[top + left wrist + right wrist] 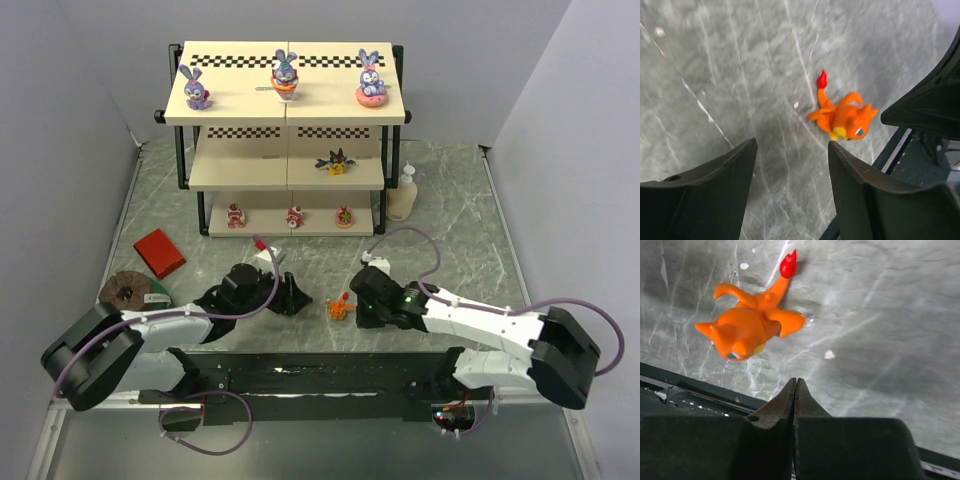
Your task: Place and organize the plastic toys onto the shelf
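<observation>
- Shelf (240, 118): three tiers, upper centre of the top view, at the far side of the table (450, 220).
- Bunnies (285, 78): three in a spaced row on the top tier, apparently sorted by kind.
- Winged toy (336, 162): alone on the middle tier, right of centre. The free board beside it looks like the likeliest place for another toy.
- Red-pink figures (294, 216): three in a row on the bottom tier.
- Orange toy (339, 308): the only toy off the shelf. It lies tipped over on the table at lower centre, between the two grippers and touching neither.
- Left gripper (792, 144): jaws apart and empty, low over the table. The toy sits just beyond its right finger rather than between the fingers, so it would need re-aiming before a pick.
- Right gripper (796, 382): jaws pressed together on nothing, with the toy just ahead of the tips. No grasp has been made.
- Pump bottle (404, 195): right of the shelf, not part of the sort.
- Red block (160, 252): left of centre, likewise not part of it.
</observation>
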